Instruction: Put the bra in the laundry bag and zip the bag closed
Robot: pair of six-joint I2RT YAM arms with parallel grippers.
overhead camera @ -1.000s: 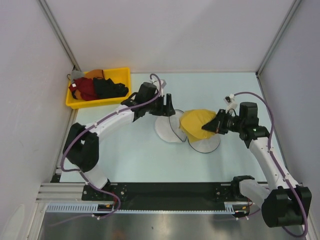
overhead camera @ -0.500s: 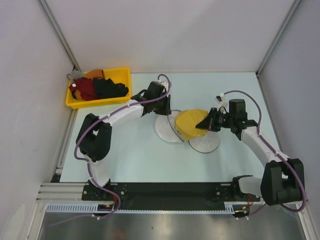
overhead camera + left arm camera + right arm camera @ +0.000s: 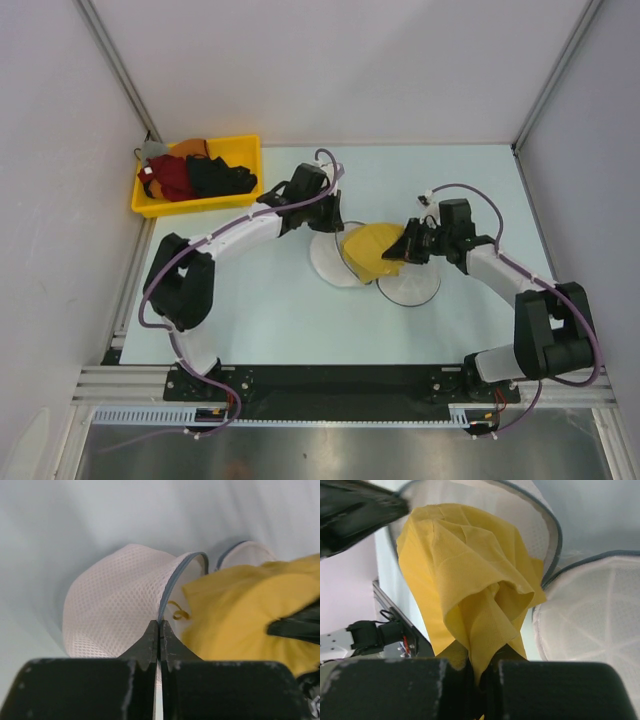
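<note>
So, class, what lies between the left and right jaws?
The yellow bra, bunched at the raised mesh half of the laundry bag. The top view shows it; the right jaws pinch the bra, the left jaws the bag's rim.

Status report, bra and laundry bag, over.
Left gripper shut on laundry bag rim. Right gripper shut on bra, draped over open bag. Bag unzipped. Nothing blocking.

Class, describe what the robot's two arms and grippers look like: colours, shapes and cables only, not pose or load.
The left arm and right arm are white tube links between bulky black joint housings, each trailed by a looping purple cable. The left gripper and right gripper are black; the left's fingers taper to wedges with pale scuffed edges.
</note>
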